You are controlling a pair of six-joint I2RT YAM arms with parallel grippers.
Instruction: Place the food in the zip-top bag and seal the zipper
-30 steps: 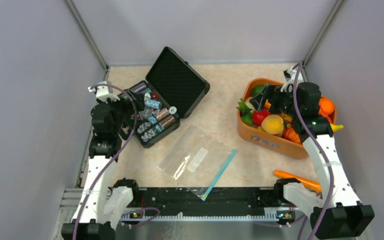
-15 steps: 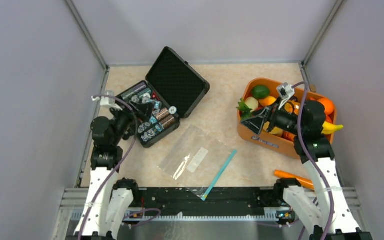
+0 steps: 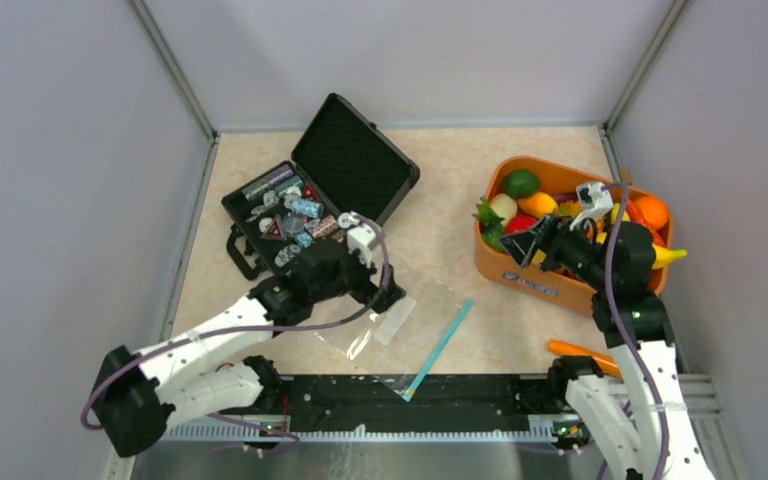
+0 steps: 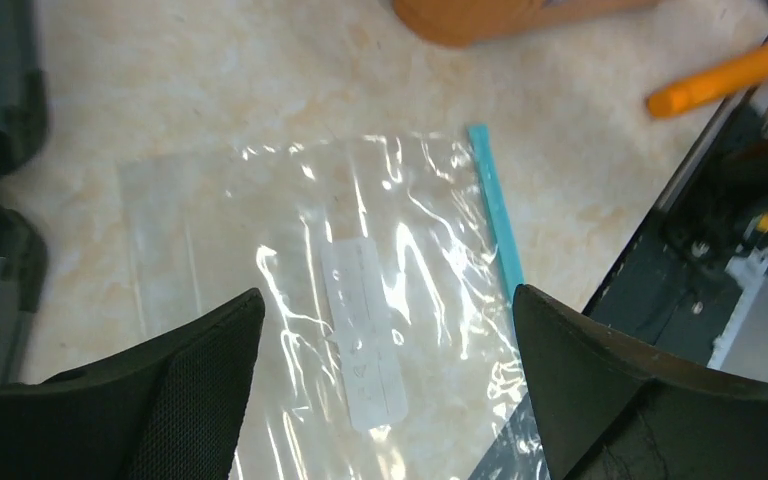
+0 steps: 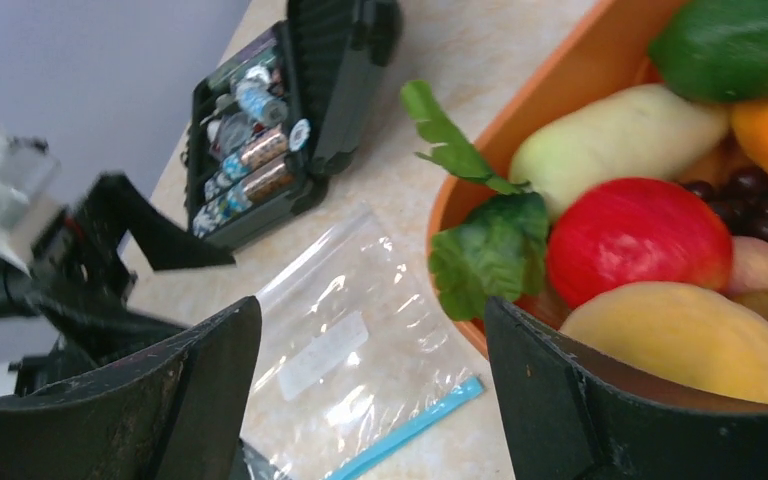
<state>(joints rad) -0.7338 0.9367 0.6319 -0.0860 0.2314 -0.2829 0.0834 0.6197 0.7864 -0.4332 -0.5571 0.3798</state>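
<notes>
Clear flexible rectangular zip-top bag [image 3: 422, 300]: flat on table [image 3: 440, 180], centre.
Thin teal zipper strip [image 3: 441, 346]: along bag's right edge.
Plastic toy fruits and vegetables [image 5: 635, 235]: in orange basket [image 3: 560, 172].
Left gripper [image 4: 388, 400]: jaws apart, above bag.
Right gripper [image 5: 370, 400]: jaws apart, over basket's left rim.

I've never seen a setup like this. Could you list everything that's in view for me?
zip-top bag: one, clear with a white label, flat and empty, mid-table
zipper: one, teal, along the bag's right edge
food: several toy pieces, heaped so the exact count is unclear, red, yellow, orange and green, in the basket
basket: one, orange, far right of the table
case: one, black, lid open, far left
wrapped items: many, small, mixed colours, inside the case
stick: one, orange, near edge by the right arm's base
table: one, beige marbled
left pincer: one, black, open above the bag, holding nothing
right pincer: one, black, open by the basket, holding nothing
</notes>
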